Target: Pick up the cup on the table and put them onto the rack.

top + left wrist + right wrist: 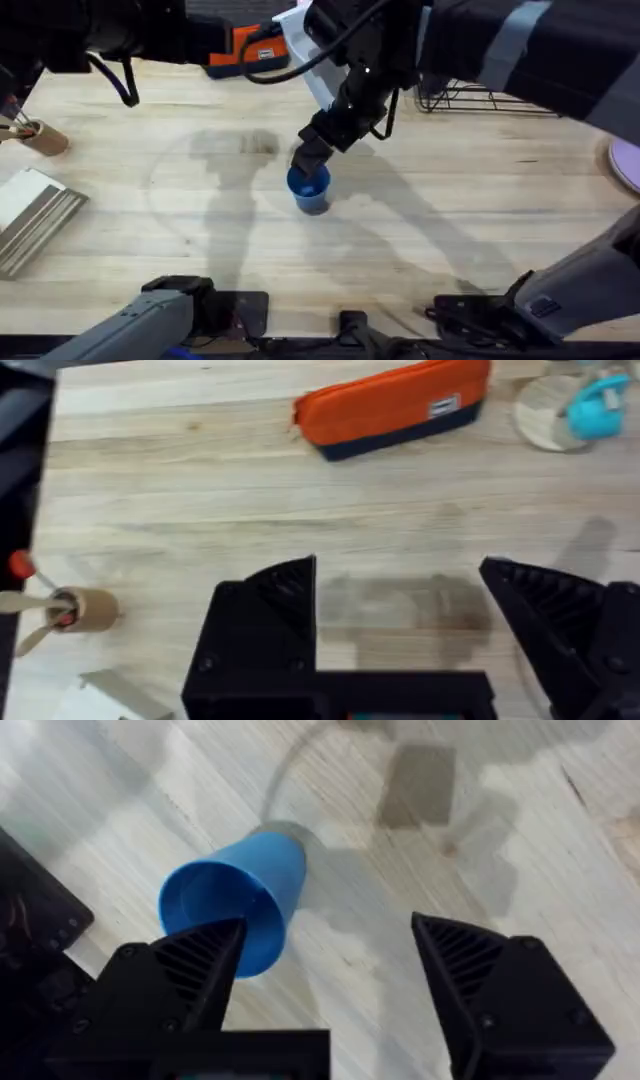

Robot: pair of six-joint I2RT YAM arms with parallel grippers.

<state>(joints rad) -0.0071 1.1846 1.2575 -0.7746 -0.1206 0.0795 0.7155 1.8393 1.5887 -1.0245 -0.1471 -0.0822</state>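
A blue cup [309, 190] stands upright on the pale wooden table [180, 250], near its middle. My right gripper [306, 163] hangs just above the cup's far rim. In the right wrist view the right gripper [328, 930] is open, and the cup [235, 905] sits off to one side, partly behind one finger [195, 975], not in the gap. The black wire rack [462, 98] lies at the back right, mostly hidden by the right arm. My left gripper [398, 570] is open over bare table with nothing between its fingers.
An orange pencil case [250, 55] lies at the back. At the left stand a small wooden holder with sticks [35, 137] and stacked boards [32, 215]. A round wooden base with a light-blue piece [565, 410] sits beyond the case. A pink object [628, 163] is at the right edge.
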